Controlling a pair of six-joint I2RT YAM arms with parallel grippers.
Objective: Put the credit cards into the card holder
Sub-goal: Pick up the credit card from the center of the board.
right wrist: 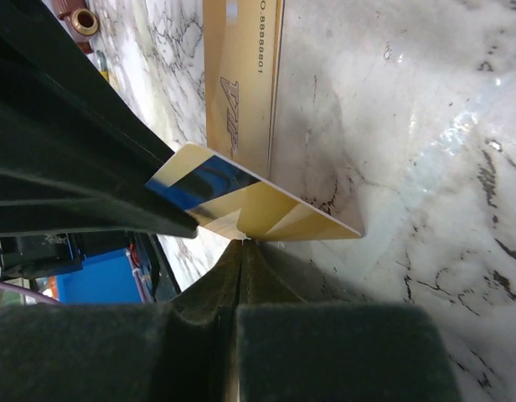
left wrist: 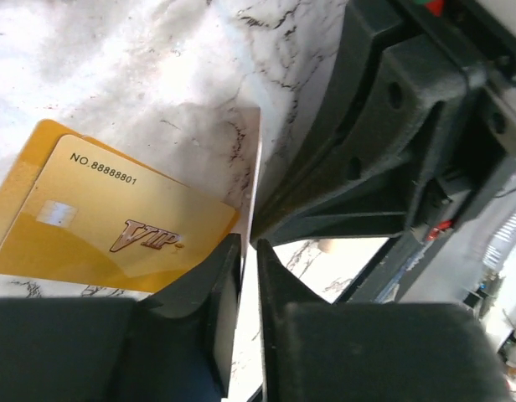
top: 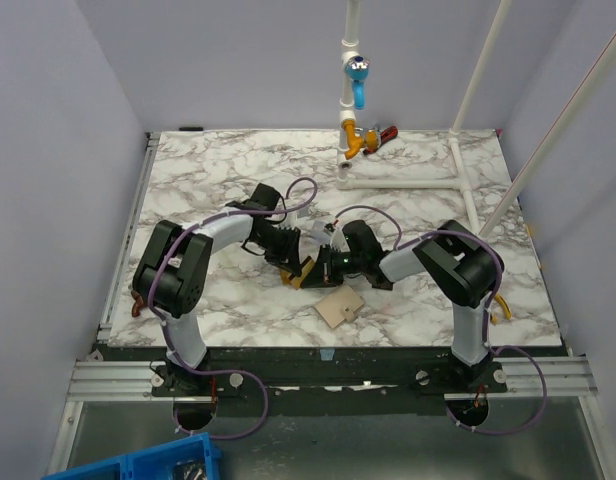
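Patterned card [right wrist: 258, 205]: off the surface [top: 218, 170], carried on edge where the two arms meet mid-table. Blue and gold patches show on its face.

Right pincer [right wrist: 241, 244]: closed, with the card's near edge pinched at the fingertips.

Left pincer [left wrist: 248, 244]: open by a narrow slit, with the card's thin edge running inside it. No firm pinch is visible. It reads as a hand-over set-up.

Gold card [left wrist: 99, 226]: flat on the marble just beside the left fingers, print up, with a second gold edge showing beneath it. Black card not made out.

Card holder [top: 338, 307]: flat on the surface, near side of the pincers, close but apart. Cannot tell whether its flap is open.

Handling, as judged:
- The cards are light, stiff and glossy, and likely to slide or pivot in a fingertip pinch.
- Hold across the flat faces, well in from a corner, leaving one short end free to enter the pocket.
- The flat ones offer no edge to grab, so tip or slide them first.
- The holder is soft and light and will likely skid unless pinned.
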